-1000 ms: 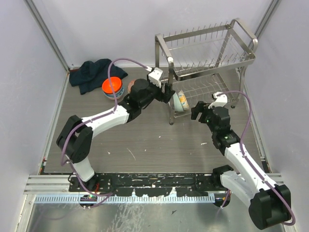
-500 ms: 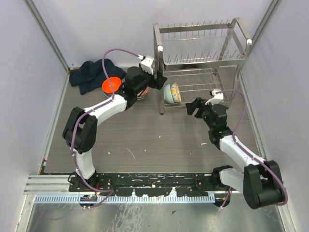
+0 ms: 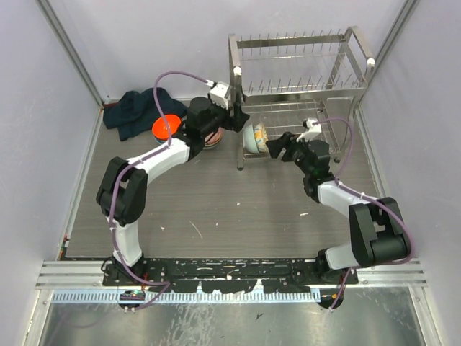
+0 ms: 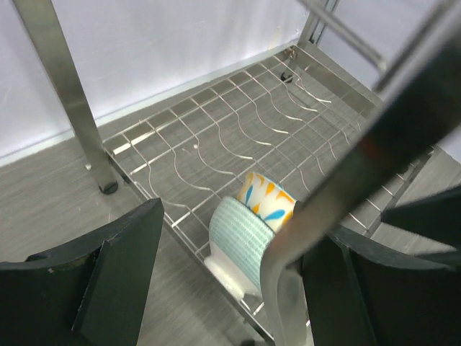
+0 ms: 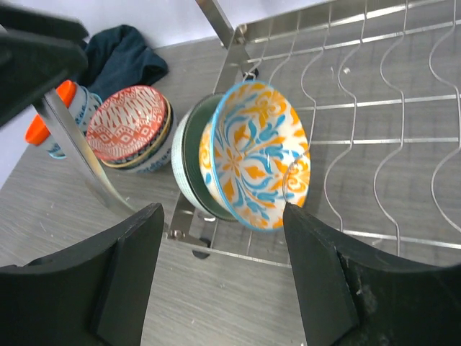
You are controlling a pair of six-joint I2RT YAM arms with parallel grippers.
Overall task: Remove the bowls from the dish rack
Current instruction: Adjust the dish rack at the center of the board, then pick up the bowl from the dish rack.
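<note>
The silver dish rack point(image 3: 301, 91) stands at the back right. Two bowls stand on edge at the left end of its lower tier point(image 3: 256, 137): a blue and orange floral bowl point(image 5: 252, 155) in front of a mint green bowl point(image 5: 189, 155). Both also show in the left wrist view: the green one point(image 4: 241, 234) and the floral one point(image 4: 268, 198). My right gripper point(image 5: 223, 281) is open, just short of the floral bowl and level with it. My left gripper point(image 4: 238, 288) is open, with the rack's corner post point(image 4: 346, 180) between its fingers.
On the table left of the rack stand a stack topped by a red patterned bowl point(image 5: 133, 124) and a stack topped by an orange bowl point(image 3: 164, 128). A dark cloth point(image 3: 137, 108) lies at the back left. Side walls close in the table.
The rack swung from skewed to square and shifted back-left along with my left gripper. My right gripper has since moved left and forward, up to the bowls on the lower tier.
</note>
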